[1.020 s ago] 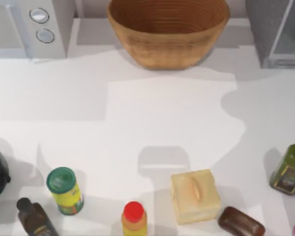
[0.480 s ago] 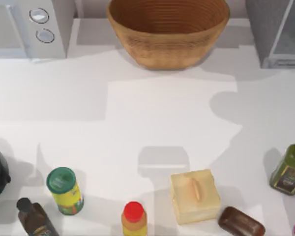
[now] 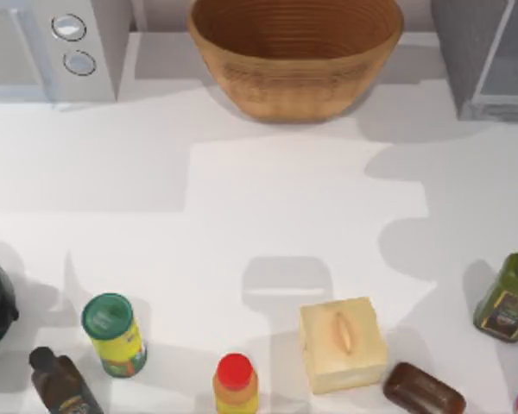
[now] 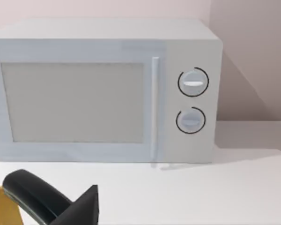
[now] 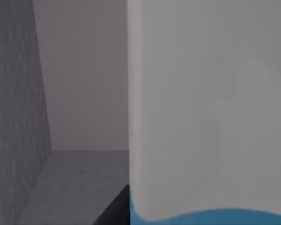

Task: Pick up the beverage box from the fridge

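The fridge (image 3: 488, 52) stands at the table's back right corner, grey with a pale glassy door panel. In the right wrist view I look into its grey interior (image 5: 18, 117). The beverage box (image 5: 206, 117) stands very close in front of that camera, with its white upper part and a strip of sky-blue side showing. My right gripper is inside the fridge, right at the carton, and a dark edge of it shows beside the box. My left arm is parked at the left, its wrist camera facing the microwave (image 4: 107, 93).
On the back edge stand a white microwave (image 3: 52, 47) and a wooden bowl (image 3: 293, 52). Along the front are a pale yellow block (image 3: 341, 343), a brown bar (image 3: 423, 390), a green bottle (image 3: 508, 297), a red-capped bottle (image 3: 236, 384), a green-lidded can (image 3: 114, 335) and a dark bottle (image 3: 60, 379).
The arm's shadow on the table's right side has changed shape and reaches further left. The objects on the table have not moved.
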Robot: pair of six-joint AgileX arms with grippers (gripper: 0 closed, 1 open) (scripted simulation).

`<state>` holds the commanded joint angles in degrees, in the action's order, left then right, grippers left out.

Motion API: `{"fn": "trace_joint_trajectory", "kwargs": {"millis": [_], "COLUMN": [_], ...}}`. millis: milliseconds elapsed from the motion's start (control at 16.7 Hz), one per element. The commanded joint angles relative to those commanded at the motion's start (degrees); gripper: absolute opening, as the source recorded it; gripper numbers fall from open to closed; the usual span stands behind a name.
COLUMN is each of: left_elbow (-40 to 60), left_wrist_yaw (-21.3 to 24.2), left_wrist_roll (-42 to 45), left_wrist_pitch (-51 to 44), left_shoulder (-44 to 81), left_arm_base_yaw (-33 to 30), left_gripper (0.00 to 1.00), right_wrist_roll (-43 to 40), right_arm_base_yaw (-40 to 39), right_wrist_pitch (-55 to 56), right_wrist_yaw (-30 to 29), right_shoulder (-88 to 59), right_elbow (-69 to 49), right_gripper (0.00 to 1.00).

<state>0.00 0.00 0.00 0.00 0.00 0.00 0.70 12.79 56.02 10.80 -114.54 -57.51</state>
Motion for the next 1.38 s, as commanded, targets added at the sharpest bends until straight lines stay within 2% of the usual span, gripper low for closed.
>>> {"fn": "trace_joint_trajectory", "kwargs": {"millis": [240,600,780,1080,1380], "left_elbow": [0.0,0.0,0.0,0.0,0.0], "left_wrist_yaw": [0.0,0.0,0.0,0.0,0.0], "left_wrist_roll": [0.0,0.0,0.0,0.0,0.0], "left_wrist_pitch": [0.0,0.0,0.0,0.0,0.0], "left_shoulder": [0.0,0.0,0.0,0.0,0.0], "left_arm_base_yaw": [0.0,0.0,0.0,0.0,0.0], "left_gripper": [1.00,1.00,1.00,1.00,1.00], "right_wrist_roll": [0.2,0.3,0.0,-0.5,-0.5], "right_arm_base_yaw": [0.7,0.3,-0.4,-2.7,-5.7], "right_wrist_pitch": [3.0,2.6,0.1,-10.0,-25.6], "right_wrist_yaw": [0.7,0.7,0.2,-2.0,-4.8], "right_shoulder": [4.4,4.8,9.8,28.6,58.1], "right_elbow": [6.8,7.0,9.1,17.8,31.4], "right_gripper": [0.00,0.00,0.00,0.00,0.00]}}
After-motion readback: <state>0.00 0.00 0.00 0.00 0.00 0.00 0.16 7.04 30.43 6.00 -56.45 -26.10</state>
